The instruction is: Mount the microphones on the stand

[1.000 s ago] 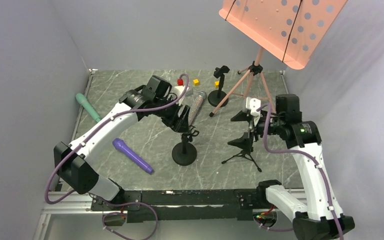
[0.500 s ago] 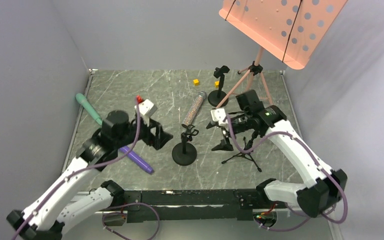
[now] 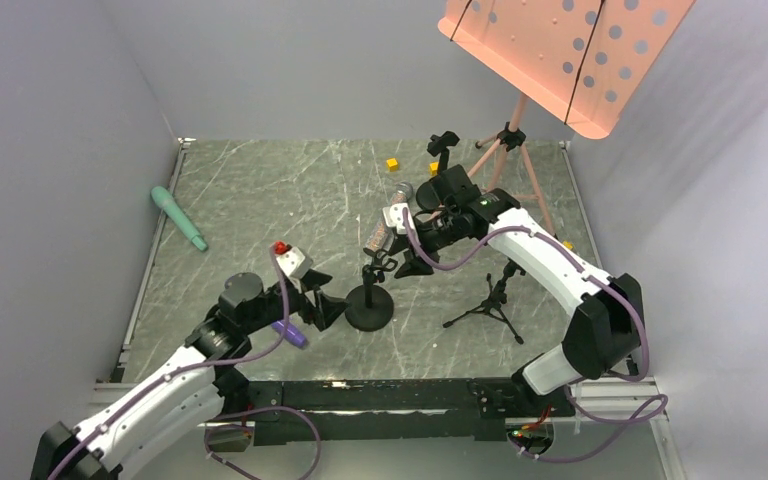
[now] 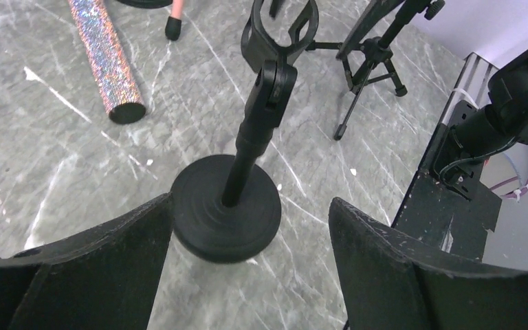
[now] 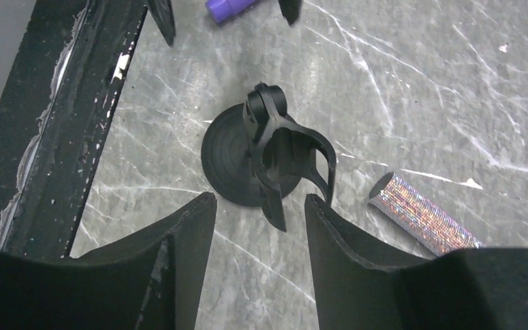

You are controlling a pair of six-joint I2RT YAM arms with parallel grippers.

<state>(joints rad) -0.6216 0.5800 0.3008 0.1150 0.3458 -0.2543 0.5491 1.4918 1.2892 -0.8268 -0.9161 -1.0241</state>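
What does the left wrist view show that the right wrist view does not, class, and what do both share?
Left wrist only: the small black tripod stand and a pink stand leg with a black foot. Right wrist only: the end of the purple stick microphone. Both: the black round-base microphone stand with its empty clip, and the glittery pinkish-tan microphone lying on the grey marbled table.

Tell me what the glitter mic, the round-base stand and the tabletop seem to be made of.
Glitter mic: body wrapped in sequin-like glitter, sparkling pink and silver; what lies under it cannot be told.
Stand: matte black, clip likely plastic, base perhaps metal.
Tabletop: grey, white-veined marble look, possibly a printed sheet.
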